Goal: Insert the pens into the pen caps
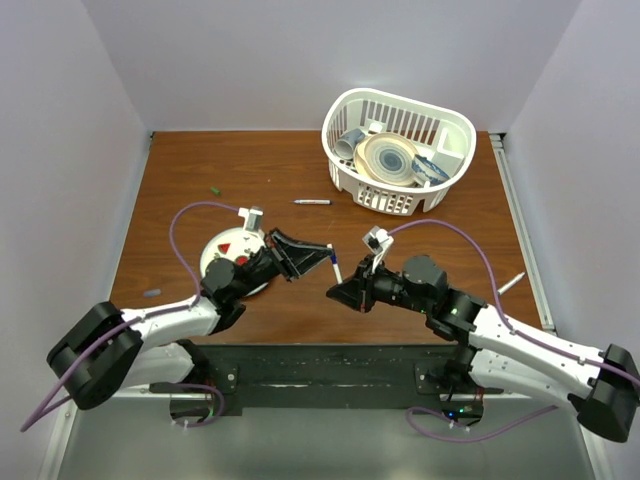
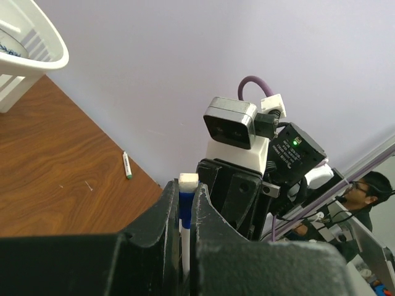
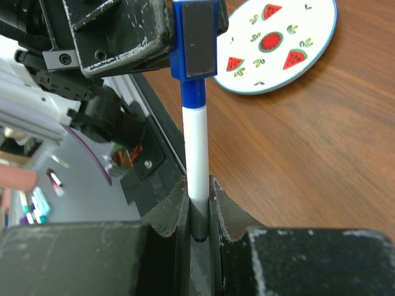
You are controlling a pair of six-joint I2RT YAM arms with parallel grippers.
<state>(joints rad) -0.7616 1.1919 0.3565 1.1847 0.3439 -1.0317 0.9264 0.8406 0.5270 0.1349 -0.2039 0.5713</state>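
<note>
Landmark: a white plate (image 3: 315,24) with watermelon prints, lying on the brown table (image 1: 250,170) under the left arm
Left gripper (image 2: 183,198): raised just to the right of the plate in the overhead view, its fingers closed on the blue cap (image 3: 193,43)
Blue cap: pinched between the left fingers, its white-tipped end sticking out past them, above the table beside the plate
Right gripper (image 3: 197,192): right of the plate and a little nearer the arm bases, facing the left gripper, fingers clamped on the held pen (image 3: 197,154)
Held pen: white barrel gripped near its grey back end; its front end runs into the blue cap, though how deep it sits cannot be told
Second pen (image 1: 312,202): flat on the table beyond the plate, between it and the basket (image 1: 400,200)
Third pen (image 1: 510,283): well to the right of the plate, at the table's right edge
Green cap (image 1: 214,190): on the table beyond the plate, slightly to its left
Dark cap (image 1: 152,293): on the table left of the plate, towards the near edge
Basket: white and slotted, holding dishes, far beyond the plate to its right
</note>
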